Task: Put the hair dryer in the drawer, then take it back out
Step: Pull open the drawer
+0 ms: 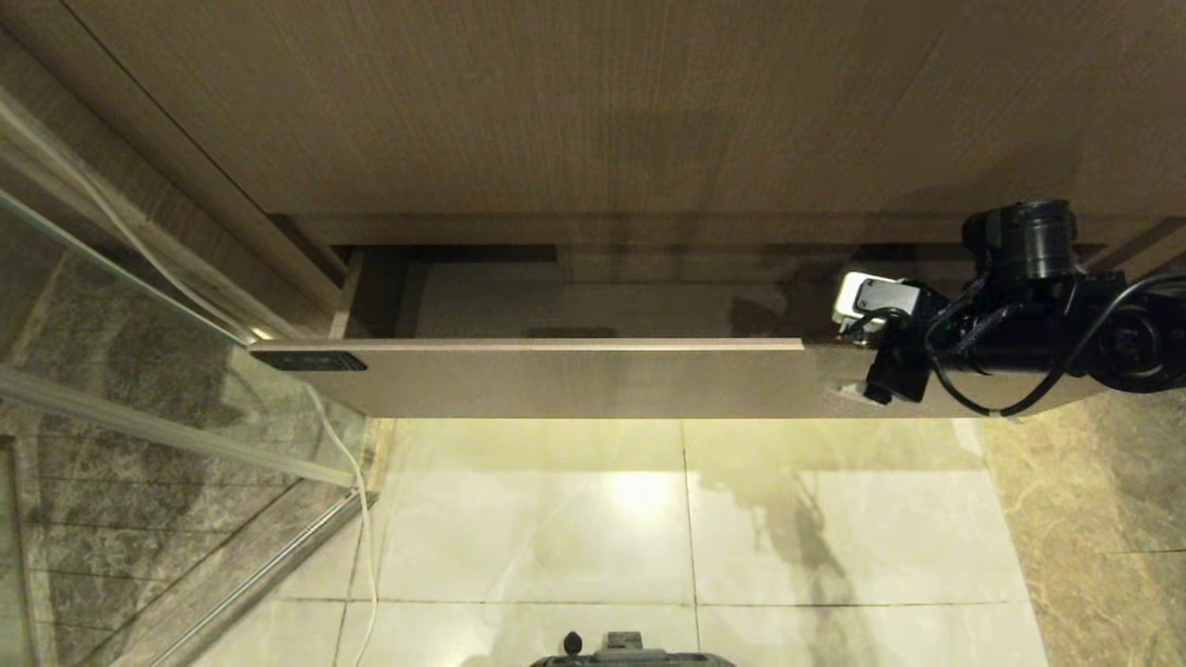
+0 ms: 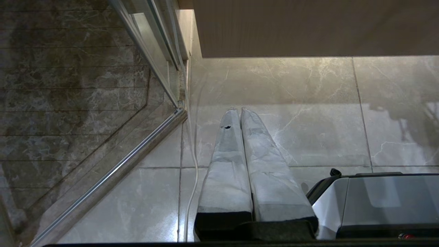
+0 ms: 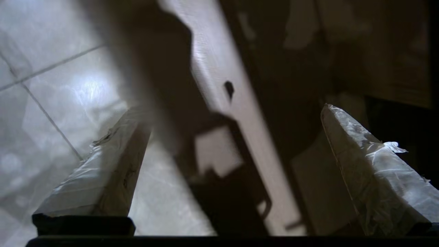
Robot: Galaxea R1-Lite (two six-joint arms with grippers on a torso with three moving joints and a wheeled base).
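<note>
Your right gripper (image 3: 226,161) at 3 o'clock, jaws spread wide, empty, straddling the drawer (image 1: 556,375) front edge. Left gripper (image 2: 241,120) closed, empty.

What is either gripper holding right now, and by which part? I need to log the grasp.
Nothing. The right gripper is wide open, straddling the drawer front's top edge without closing on it. The left gripper is shut and empty, above the floor.

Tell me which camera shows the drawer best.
The head view: the drawer stands pulled out, with its whole flat front and pale inside visible, and the open right pincer at its right end. The right wrist view shows only a blurred strip of its top edge up close. The left wrist view shows none of its inside.
</note>
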